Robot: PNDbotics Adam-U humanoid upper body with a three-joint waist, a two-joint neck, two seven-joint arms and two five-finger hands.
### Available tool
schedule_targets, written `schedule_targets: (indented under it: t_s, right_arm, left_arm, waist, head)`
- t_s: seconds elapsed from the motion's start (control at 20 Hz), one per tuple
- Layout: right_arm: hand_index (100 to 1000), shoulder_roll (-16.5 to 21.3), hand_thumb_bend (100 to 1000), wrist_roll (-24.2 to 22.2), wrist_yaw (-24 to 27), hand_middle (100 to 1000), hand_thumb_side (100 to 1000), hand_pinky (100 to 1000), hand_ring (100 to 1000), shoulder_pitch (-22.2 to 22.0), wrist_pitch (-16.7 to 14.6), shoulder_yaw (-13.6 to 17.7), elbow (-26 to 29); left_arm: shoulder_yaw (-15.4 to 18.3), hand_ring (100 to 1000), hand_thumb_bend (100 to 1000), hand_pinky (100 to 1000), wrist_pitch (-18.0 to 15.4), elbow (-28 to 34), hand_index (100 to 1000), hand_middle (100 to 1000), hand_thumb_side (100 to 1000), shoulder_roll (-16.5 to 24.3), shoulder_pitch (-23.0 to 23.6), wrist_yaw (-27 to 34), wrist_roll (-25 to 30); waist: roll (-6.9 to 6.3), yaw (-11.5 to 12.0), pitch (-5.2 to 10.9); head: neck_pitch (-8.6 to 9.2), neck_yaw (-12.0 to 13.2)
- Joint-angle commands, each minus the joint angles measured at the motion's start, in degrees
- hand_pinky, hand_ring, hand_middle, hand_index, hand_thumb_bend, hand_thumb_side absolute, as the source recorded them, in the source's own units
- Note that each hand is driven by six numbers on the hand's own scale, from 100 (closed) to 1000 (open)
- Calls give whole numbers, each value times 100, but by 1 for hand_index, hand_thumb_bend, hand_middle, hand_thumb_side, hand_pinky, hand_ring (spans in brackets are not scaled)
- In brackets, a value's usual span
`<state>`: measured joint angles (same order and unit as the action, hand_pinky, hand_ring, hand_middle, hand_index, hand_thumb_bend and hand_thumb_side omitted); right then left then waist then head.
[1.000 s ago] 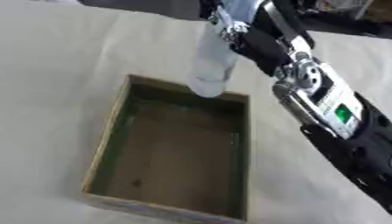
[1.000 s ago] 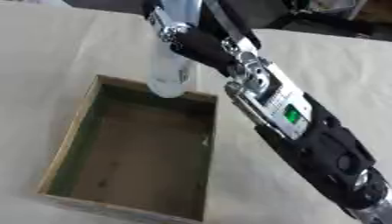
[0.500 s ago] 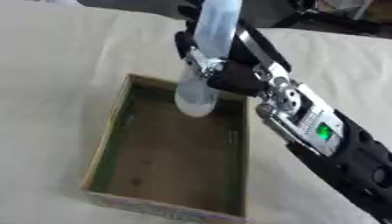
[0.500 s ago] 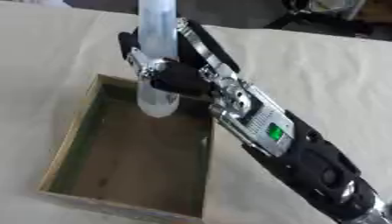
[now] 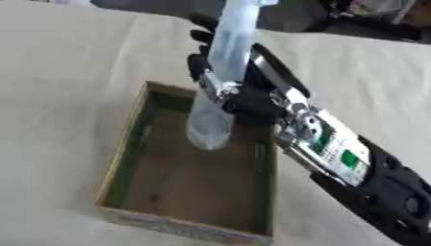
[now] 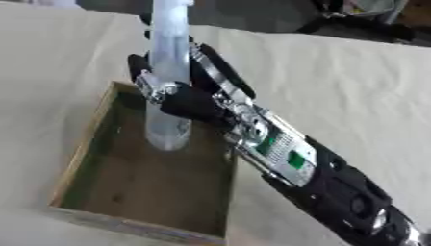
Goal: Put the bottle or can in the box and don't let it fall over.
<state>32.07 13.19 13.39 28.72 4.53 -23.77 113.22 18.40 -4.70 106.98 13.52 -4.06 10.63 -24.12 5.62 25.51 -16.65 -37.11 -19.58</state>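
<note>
The right hand (image 5: 232, 91), fingers curled round the bottle (image 5: 221, 77), has carried it from the box's (image 5: 126, 149) 12 o'clock rim inward; lowering upright seems next.

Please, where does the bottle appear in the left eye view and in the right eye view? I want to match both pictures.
Left eye view: the bottle stands centre top, held in the right hand, its base over the box's far end.
Right eye view: the bottle sits left of centre, top.
Shared landmark: the box below it.
</note>
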Motion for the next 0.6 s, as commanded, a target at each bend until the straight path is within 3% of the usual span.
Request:
schedule_targets:
  t_s: [0.05, 0.6]
  right_arm:
    - [465, -2, 100, 148, 1, 1000, 470, 1000, 1000, 3, -25, -58, 137]
    - [635, -69, 100, 355, -473, 1000, 470, 1000, 1000, -230, 67, -322, 137]
  left_arm:
    - [96, 752, 606, 1000, 3, 43, 713, 814, 466, 80, -12, -8, -43]
    - [242, 751, 603, 1000, -36, -17, 712, 813, 465, 54, 42, -35, -165]
  waist:
    - [-35, 13, 90]
    - [-48, 25, 59]
  head:
    - [36, -12]
    - [42, -24]
